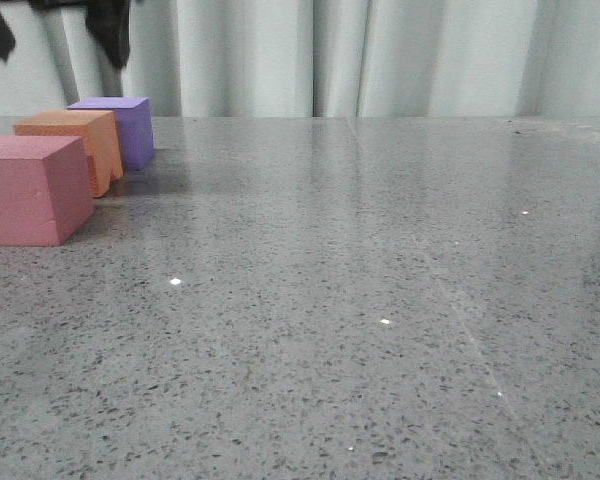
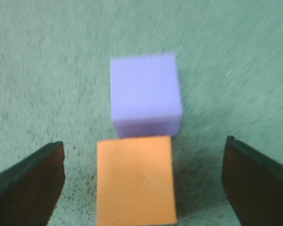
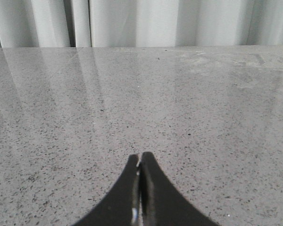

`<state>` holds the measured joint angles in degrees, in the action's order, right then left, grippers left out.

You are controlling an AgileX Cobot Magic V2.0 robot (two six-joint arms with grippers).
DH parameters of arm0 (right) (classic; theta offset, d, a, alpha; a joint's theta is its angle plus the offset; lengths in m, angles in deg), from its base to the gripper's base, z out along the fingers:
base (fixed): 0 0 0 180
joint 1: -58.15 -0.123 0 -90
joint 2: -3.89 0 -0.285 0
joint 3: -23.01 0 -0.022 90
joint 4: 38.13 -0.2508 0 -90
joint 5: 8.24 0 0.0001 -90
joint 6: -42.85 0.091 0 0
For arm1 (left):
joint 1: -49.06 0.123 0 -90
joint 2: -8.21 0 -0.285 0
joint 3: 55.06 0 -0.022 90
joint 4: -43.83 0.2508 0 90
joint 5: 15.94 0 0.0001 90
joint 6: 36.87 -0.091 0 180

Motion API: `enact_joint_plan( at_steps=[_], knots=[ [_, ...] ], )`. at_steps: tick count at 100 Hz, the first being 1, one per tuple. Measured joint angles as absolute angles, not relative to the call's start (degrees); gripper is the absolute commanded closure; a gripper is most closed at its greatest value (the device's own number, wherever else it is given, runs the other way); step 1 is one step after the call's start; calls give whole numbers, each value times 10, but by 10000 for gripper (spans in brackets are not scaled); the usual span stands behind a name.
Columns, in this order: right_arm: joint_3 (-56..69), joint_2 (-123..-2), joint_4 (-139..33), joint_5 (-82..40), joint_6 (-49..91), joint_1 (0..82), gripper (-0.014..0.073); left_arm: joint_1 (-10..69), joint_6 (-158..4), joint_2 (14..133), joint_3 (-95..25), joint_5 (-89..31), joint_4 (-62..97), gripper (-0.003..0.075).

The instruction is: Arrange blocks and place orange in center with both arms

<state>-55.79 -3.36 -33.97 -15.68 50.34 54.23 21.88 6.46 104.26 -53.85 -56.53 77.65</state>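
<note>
Pink cube (image 1: pixel 32 190) front-only | left hand (image 2: pixel 144 181) released above orange (image 2: pixel 135 181) | right hand (image 3: pixel 140 162) clenched

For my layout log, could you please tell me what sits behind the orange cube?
The purple cube sits directly behind the orange cube; the orange one covers its lower near side, so whether they touch is unclear.

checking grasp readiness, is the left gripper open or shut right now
Open. In the left wrist view its two black fingers stand wide apart, either side of the orange cube, touching nothing.
</note>
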Motion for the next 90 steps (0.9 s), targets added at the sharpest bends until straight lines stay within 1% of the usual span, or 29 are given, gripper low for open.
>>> enact_joint_plan(
  at_steps=[24, 29, 34, 38, 40, 43, 46, 48, 50, 52, 54, 55, 56, 58, 59, 62, 65, 90],
  knots=[
    [-558, -34, -340, -157, 503, 542, 661, 213, 52, 955, -527, -563, 774, 92],
    [-558, -34, -340, -157, 503, 542, 661, 213, 51, 933, -515, -557, 775, 106],
    [-558, -34, -340, -157, 503, 542, 661, 213, 51, 911, -499, -547, 776, 143],
    [-558, -34, -340, -157, 503, 542, 661, 213, 51, 895, -482, -537, 777, 198],
    [-558, -34, -340, -157, 503, 542, 661, 213, 51, 885, -472, -532, 777, 248],
    [-558, -34, -340, -157, 503, 542, 661, 213, 51, 868, -458, -524, 777, 292],
    [-558, -34, -340, -157, 503, 542, 661, 213, 51, 855, -443, -514, 777, 372],
    [-558, -34, -340, -157, 503, 542, 661, 213, 51, 844, -431, -510, 777, 406],
    [-558, -34, -340, -157, 503, 542, 661, 213, 51, 834, -418, -505, 778, 475],
    [-558, -34, -340, -157, 503, 542, 661, 213, 51, 826, -405, -500, 778, 510],
    [-558, -34, -340, -157, 503, 542, 661, 213, 51, 816, -392, -494, 778, 580],
    [-558, -34, -340, -157, 503, 542, 661, 213, 51, 808, -387, -493, 778, 580],
    [-558, -34, -340, -157, 503, 542, 661, 213, 51, 805, -378, -489, 779, 631],
    [-558, -34, -340, -157, 503, 542, 661, 213, 51, 794, -369, -485, 780, 665],
    [-558, -34, -340, -157, 503, 542, 661, 213, 51, 790, -360, -483, 780, 698],
    [-558, -34, -340, -157, 503, 542, 661, 213, 51, 772, -341, -477, 781, 743],
    [-558, -34, -340, -157, 503, 542, 661, 213, 51, 757, -322, -470, 782, 733],
    [-558, -34, -340, -157, 503, 542, 661, 213, 51, 615, -172, -441, 786, 733]
  ],
)
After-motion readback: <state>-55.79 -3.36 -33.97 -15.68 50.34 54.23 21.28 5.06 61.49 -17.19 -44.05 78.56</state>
